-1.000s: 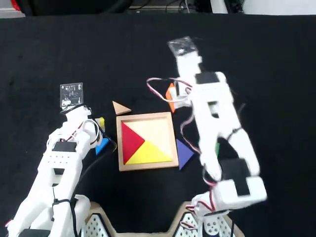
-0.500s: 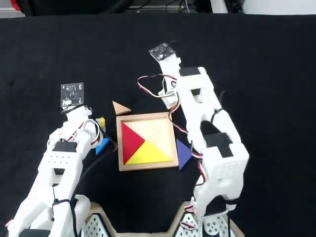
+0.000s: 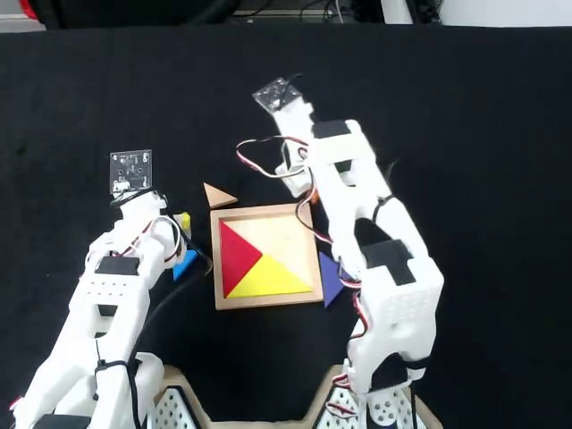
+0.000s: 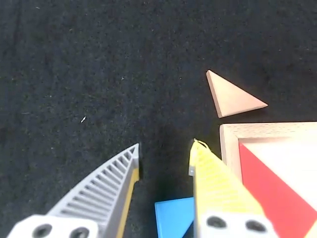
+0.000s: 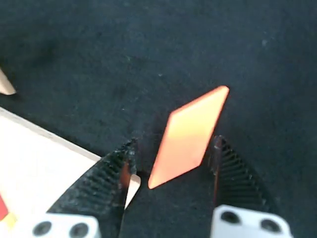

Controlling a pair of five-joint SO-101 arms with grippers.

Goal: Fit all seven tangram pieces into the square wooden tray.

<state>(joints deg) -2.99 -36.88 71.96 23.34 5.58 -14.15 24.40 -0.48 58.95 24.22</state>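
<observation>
The square wooden tray (image 3: pixel 266 211) holds a red triangle (image 3: pixel 236 254) and a yellow triangle (image 3: pixel 270 278); the rest of its floor is bare. My right gripper (image 5: pixel 173 146) is part open around the orange parallelogram (image 5: pixel 190 133), just off the tray's far right corner (image 5: pixel 132 184). A sliver of that orange piece (image 3: pixel 309 198) shows under the right arm in the high view. My left gripper (image 4: pixel 166 148) hangs open left of the tray rim (image 4: pixel 230 145), above a blue piece (image 4: pixel 173 216). A small tan triangle (image 4: pixel 231 96) lies beyond the tray's far left corner.
A purple triangle (image 3: pixel 332 280) lies against the tray's right side, partly under the right arm. The blue piece (image 3: pixel 186 264) sits left of the tray and the tan triangle (image 3: pixel 218 195) behind it. Black cloth covers the table, with open room at the back.
The right arm has swung left and towards the tray's far right corner. The left arm has not moved.
</observation>
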